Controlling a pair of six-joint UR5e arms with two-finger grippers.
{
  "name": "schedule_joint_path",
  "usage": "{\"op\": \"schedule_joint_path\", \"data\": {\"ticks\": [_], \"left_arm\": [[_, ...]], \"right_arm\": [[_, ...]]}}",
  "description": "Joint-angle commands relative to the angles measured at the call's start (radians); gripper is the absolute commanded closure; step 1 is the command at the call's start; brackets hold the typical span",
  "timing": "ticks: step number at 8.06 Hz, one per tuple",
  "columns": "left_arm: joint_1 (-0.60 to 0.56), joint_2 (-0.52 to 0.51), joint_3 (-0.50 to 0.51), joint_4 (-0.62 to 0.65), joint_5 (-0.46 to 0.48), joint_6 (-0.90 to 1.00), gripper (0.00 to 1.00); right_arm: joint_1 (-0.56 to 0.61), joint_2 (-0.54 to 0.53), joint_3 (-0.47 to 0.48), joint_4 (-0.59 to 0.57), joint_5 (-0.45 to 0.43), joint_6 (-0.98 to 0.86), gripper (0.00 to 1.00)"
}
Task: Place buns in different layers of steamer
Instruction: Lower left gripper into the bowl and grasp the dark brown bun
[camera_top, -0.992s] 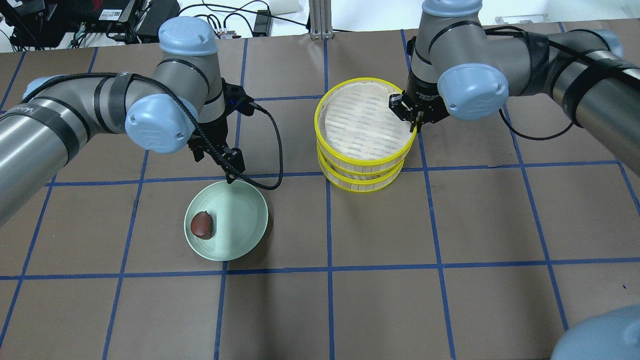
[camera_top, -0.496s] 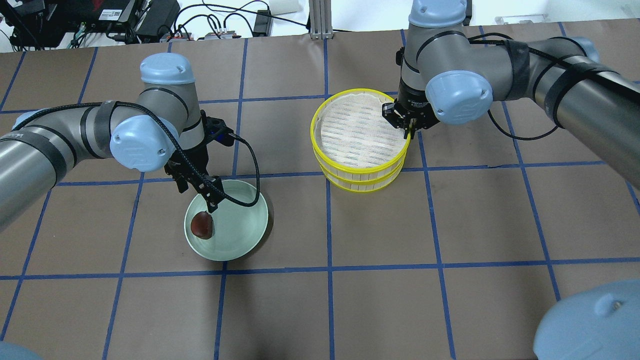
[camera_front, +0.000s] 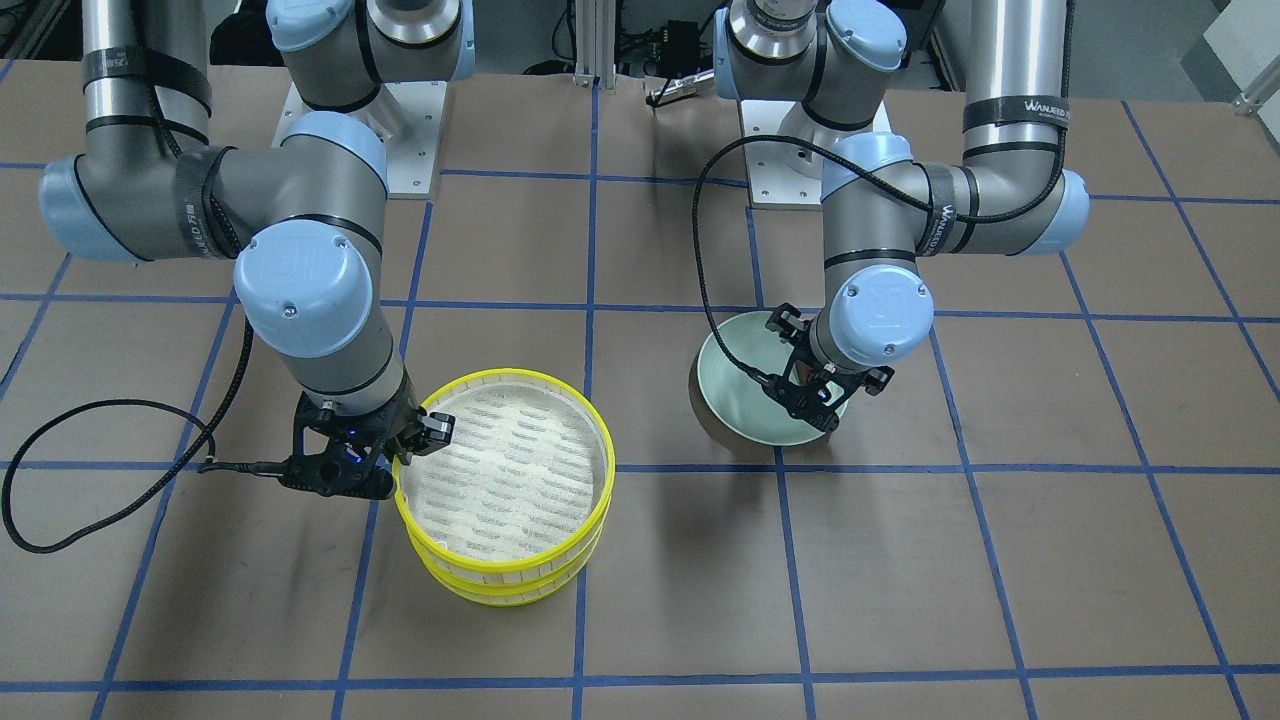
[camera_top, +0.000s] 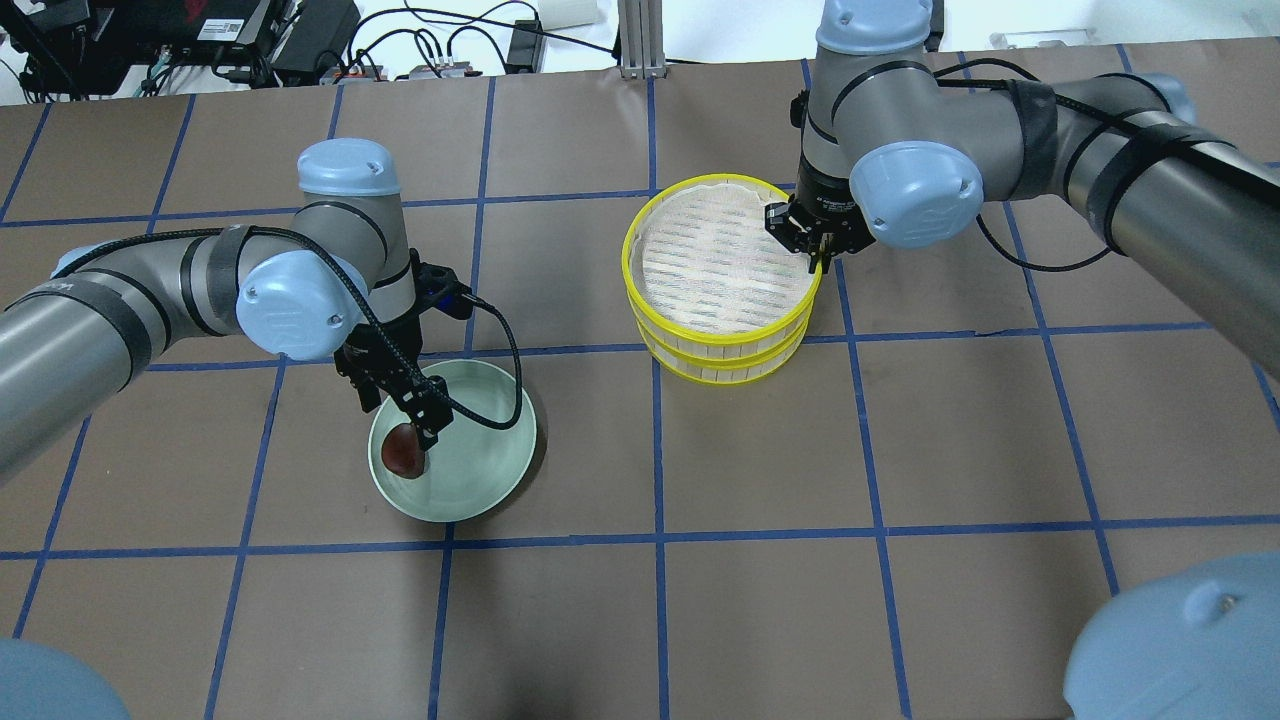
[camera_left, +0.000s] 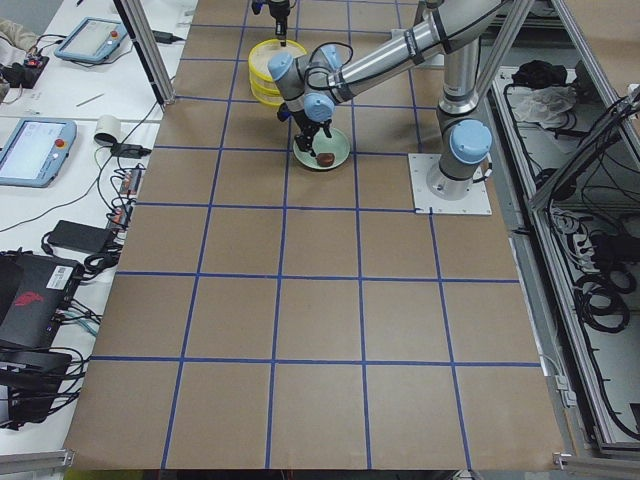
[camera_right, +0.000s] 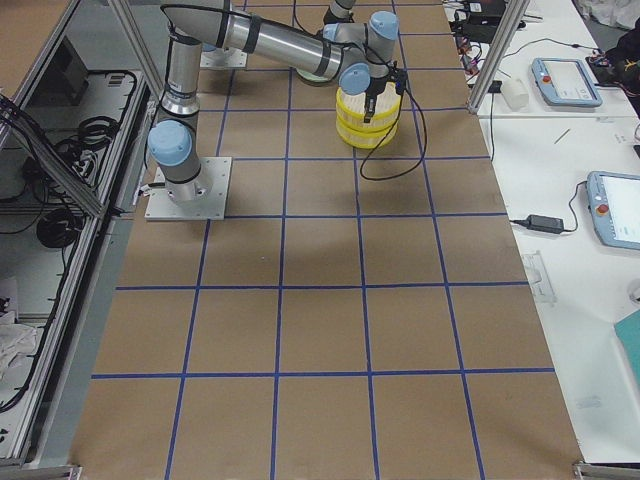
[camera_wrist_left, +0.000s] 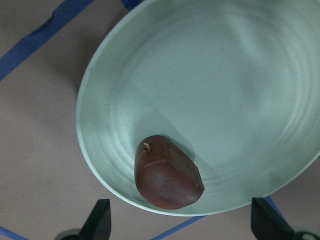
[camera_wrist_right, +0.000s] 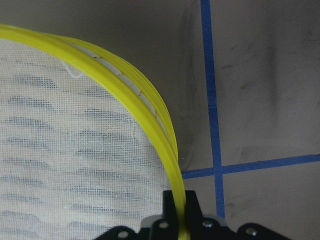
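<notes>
Since the brown bun (camera_top: 403, 452) lies on the left part of the green plate (camera_top: 485, 455), the left gripper (camera_top: 421, 431) hangs right over it. Its fingers (camera_wrist_left: 98, 221) are spread wide, so the bun sits between and just ahead of them, untouched as far as the wrist view shows. That spread suits a pick: the jaws need only drop and close round the bun's plump middle.

Further right, well apart from the plate, stands the steamer (camera_top: 720, 352), a stack of yellow-rimmed trays. Its top tray (camera_top: 715, 255) shows a bare slatted floor. The right gripper (camera_top: 818, 252) is clamped on that tray's rim at its right side, the rim running between its fingers, probably to lift it and open a lower layer. The white bun shows in no view; it may lie hidden beneath.
</notes>
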Motion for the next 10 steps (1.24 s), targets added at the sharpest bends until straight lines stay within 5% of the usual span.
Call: {"op": "schedule_joint_path", "data": {"ticks": [1,4,6,8,9,10], "left_arm": [[0.000,-0.026,-0.014,0.006,-0.002,-0.002,0.01],[0.000,-0.059,-0.014,0.020,0.000,-0.004,0.04],[0.000,-0.069,-0.014,0.021,0.000,-0.004,0.18],[0.000,-0.074,-0.014,0.021,0.000,-0.004,0.75],[0.000,-0.074,-0.012,0.021,-0.002,-0.004,0.94],[0.000,-0.074,-0.012,0.021,0.000,-0.004,1.00]], "right_arm": [[-0.006,0.008,0.000,-0.015,-0.001,-0.003,1.00],[-0.007,0.016,0.000,-0.016,-0.024,-0.011,1.00],[-0.007,0.016,0.001,-0.016,-0.021,-0.006,0.98],[-0.007,0.014,0.003,-0.016,-0.010,0.004,0.97],[-0.007,0.014,0.003,-0.016,-0.010,0.006,0.97],[-0.007,0.014,0.001,-0.016,-0.012,0.004,0.96]]}}
